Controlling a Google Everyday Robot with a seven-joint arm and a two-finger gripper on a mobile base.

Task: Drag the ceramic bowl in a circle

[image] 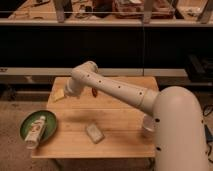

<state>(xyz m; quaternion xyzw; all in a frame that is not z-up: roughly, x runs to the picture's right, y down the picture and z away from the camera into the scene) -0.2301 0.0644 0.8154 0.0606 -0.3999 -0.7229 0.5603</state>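
Observation:
The ceramic bowl (26, 125) is a wide, shallow green dish at the table's front left corner, partly over the edge. A white bottle-like item (35, 132) lies in it. My white arm reaches from the lower right across the table to the back left. The gripper (68, 92) is at the arm's end, mostly hidden behind the wrist. It is above the back left of the table, behind and to the right of the bowl and apart from it.
The wooden table (120, 112) also holds a small red object (94, 92) under the arm, a pale packet (94, 132) near the front middle, and a small white cup (147, 125) at the right, partly hidden by my arm. Dark shelving stands behind.

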